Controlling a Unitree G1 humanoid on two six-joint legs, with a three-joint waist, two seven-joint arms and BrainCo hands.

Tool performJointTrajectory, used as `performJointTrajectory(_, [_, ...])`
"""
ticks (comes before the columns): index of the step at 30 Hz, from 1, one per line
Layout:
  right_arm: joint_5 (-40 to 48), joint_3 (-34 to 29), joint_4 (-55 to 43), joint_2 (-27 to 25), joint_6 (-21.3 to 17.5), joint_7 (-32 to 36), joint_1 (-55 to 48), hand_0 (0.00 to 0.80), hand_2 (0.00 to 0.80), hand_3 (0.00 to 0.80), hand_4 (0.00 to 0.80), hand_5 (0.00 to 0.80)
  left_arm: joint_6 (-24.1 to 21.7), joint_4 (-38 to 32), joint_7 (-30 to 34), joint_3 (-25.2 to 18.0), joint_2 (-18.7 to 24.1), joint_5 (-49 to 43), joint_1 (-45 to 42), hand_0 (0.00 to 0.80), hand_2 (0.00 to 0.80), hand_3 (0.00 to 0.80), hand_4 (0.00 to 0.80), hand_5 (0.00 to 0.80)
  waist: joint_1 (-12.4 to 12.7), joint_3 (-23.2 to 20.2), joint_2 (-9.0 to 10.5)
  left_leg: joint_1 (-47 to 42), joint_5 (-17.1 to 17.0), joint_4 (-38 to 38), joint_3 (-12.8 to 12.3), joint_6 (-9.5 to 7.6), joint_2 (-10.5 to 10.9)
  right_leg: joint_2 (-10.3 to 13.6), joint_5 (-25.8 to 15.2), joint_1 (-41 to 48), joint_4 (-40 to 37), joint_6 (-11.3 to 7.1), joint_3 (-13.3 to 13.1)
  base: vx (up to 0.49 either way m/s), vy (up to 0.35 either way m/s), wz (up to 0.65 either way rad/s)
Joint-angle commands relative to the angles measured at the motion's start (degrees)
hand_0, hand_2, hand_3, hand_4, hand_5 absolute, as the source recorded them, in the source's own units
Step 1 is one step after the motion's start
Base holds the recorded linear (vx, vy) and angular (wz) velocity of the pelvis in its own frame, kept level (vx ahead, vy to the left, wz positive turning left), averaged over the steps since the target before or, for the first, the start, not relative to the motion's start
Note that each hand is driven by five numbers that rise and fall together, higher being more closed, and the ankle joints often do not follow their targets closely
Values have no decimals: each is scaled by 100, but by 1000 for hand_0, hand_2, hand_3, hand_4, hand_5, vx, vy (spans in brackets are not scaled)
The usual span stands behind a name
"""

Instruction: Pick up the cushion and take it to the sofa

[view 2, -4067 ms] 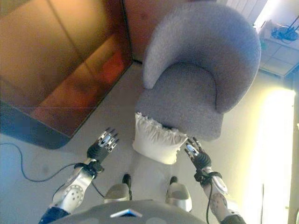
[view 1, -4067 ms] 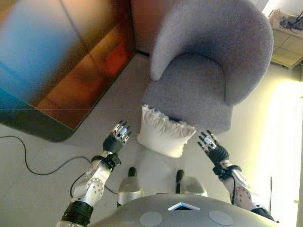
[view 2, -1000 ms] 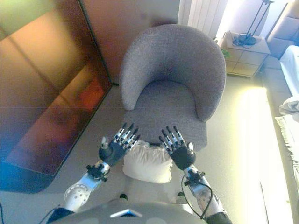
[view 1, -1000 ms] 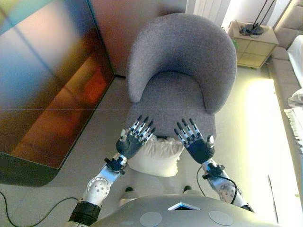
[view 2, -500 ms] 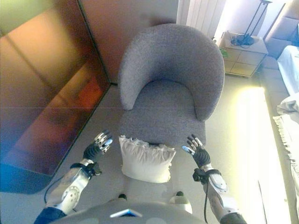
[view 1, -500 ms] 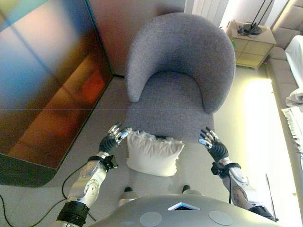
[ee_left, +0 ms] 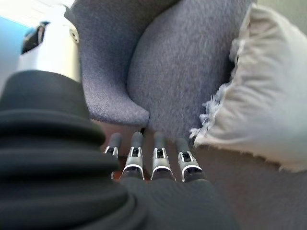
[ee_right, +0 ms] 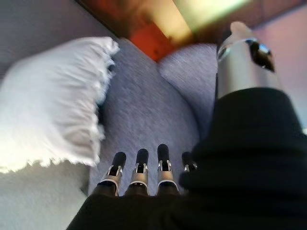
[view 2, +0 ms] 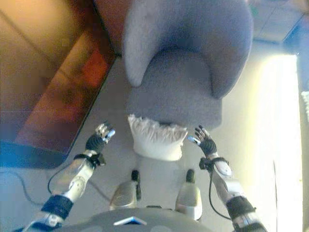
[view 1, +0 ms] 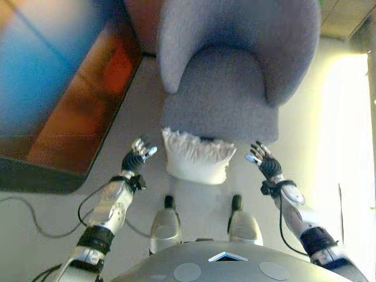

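Floor (view 1: 147, 94): pale and smooth, it carries everything in front of me.
Wall panel (view 1: 53, 88): a big glossy reddish-brown panel fills the space on my left, its dark lower edge running along the floor.
Armchair (view 1: 235, 64): a grey upholstered tub chair stands straight ahead of me, curved back away from me, seat front facing me.
Cushion (view 1: 197, 157): the white cushion with a frilled edge stands on the floor, leaning against the front of the armchair seat, its frilled top edge touching the grey fabric. It sits between my two hands and neither hand touches it.
Left hand (view 1: 136, 157): I hold it out on the left side of the cushion, near it but apart, palm turned toward the cushion. My fingers (ee_left: 160, 158) are straight and side by side in the wrist view, holding nothing; beyond them I see the armchair seat and the cushion's frilled corner.
Right hand (view 1: 263, 162): I hold it out on the right side of the cushion, also near and apart, palm facing inward. Its fingers (ee_right: 140, 173) are straight and relaxed, empty, with the cushion and the grey seat showing past them in the wrist view.
Sofa: I cannot see it in any view from here.
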State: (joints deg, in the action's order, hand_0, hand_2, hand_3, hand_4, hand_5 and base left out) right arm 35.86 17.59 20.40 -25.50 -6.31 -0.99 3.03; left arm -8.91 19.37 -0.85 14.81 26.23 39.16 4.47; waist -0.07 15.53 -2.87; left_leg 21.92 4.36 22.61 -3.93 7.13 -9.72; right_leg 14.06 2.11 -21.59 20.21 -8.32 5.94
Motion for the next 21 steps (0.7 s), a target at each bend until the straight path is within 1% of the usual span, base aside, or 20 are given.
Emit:
performJointTrajectory(1, [-121,-61,-383,2,-338,-226,209,0,0,0,0,0,-528,-55,-238,-8,79,21,371,0,0,0,0,0,53,400,125,742,-145,687,271,59,-211,317,521,-433,1362,-90,-212,-74,108,-17])
performJointTrajectory(3, [-105,-46,-347,16,-328,-364,406,0,0,0,0,0,-568,-136,-410,44,72,-142,588,0,0,0,0,0,44,527,124,1180,74,1079,282,16,-166,407,590,-972,1809,-95,-354,-50,93,-7])
performJointTrajectory(4, [-137,-40,-314,33,-291,-440,533,0,0,0,0,0,-571,-148,-493,75,57,-213,702,0,0,0,0,0,39,590,118,1337,312,1333,315,17,-141,438,764,-1161,2085,-91,-405,-67,76,2])
performJointTrajectory(5, [-180,-36,-269,47,-268,-500,671,0,0,0,0,0,-574,-133,-558,91,40,-271,822,0,0,0,0,0,44,610,99,1575,259,1440,327,-35,-124,444,677,-1422,2203,-42,-440,-94,66,4])
performJointTrajectory(8, [-303,27,-154,44,-182,-662,1233,0,0,0,0,0,-577,26,-756,126,-67,-428,1308,0,0,0,0,0,24,738,46,2293,486,2077,396,-105,-94,483,798,-2199,2841,35,-565,-121,58,5])
performJointTrajectory(9, [-389,68,-155,33,-96,-731,1426,0,0,0,0,0,-550,98,-802,130,-85,-412,1472,0,0,0,0,0,12,803,27,2465,716,2409,420,-92,-113,503,994,-2396,3162,30,-606,-31,63,6])
performJointTrajectory(10, [-413,98,-161,2,-2,-785,1610,0,0,0,0,0,-531,161,-802,105,-106,-337,1605,0,0,0,0,0,9,836,9,2690,836,2691,438,-97,-123,520,1093,-2653,3451,39,-655,-9,77,7])
performJointTrajectory(13, [-449,154,-182,-21,188,-886,1989,0,0,0,0,0,-540,267,-853,-34,-140,-191,1827,0,0,0,0,0,-16,885,-38,3324,1064,3435,442,-146,-150,545,1274,-3340,4162,109,-770,-45,111,1])
performJointTrajectory(16, [-368,185,-133,-25,323,-981,2308,0,0,0,0,0,-554,325,-889,-167,-145,-182,1993,0,0,0,0,0,-26,938,-77,3866,1255,4077,436,-163,-143,537,1472,-3879,4774,169,-849,-16,82,-4])
performJointTrajectory(18, [-370,220,-95,-42,408,-979,2448,0,0,0,0,0,-515,376,-926,-184,-120,-307,2086,0,0,0,0,0,-42,953,-97,4168,1317,4404,441,-170,-138,510,1550,-4179,5100,197,-913,-6,76,-2])
performJointTrajectory(21, [-359,335,1,-144,686,-879,2762,0,0,0,0,0,-348,622,-904,-192,-36,-223,2337,0,0,0,0,0,-83,960,-127,4540,1349,4809,432,-170,-144,486,1630,-4550,5485,256,-1002,33,97,-3])
